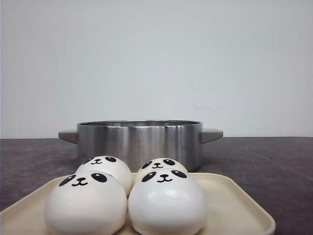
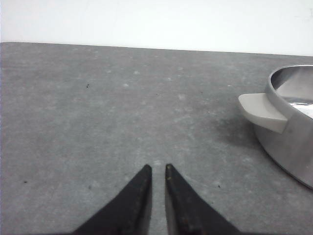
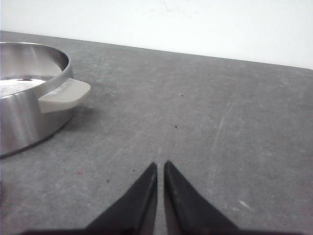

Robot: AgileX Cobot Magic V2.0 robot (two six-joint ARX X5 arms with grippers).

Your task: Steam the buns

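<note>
4 glossy white panda-face buns (image 1: 124, 196) on cream tray (image 1: 234, 203); left claw (image 2: 157, 169) & right claw (image 3: 160, 165) closed, empty.

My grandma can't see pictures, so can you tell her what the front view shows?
Four white panda-faced buns sit close together on a cream tray, two in front and two behind. Behind the tray stands a shiny steel pot with two grey handles, on a dark grey table before a white wall.

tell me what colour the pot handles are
Pale grey-beige handles on the steel pot; clearest in the right wrist view.
</note>
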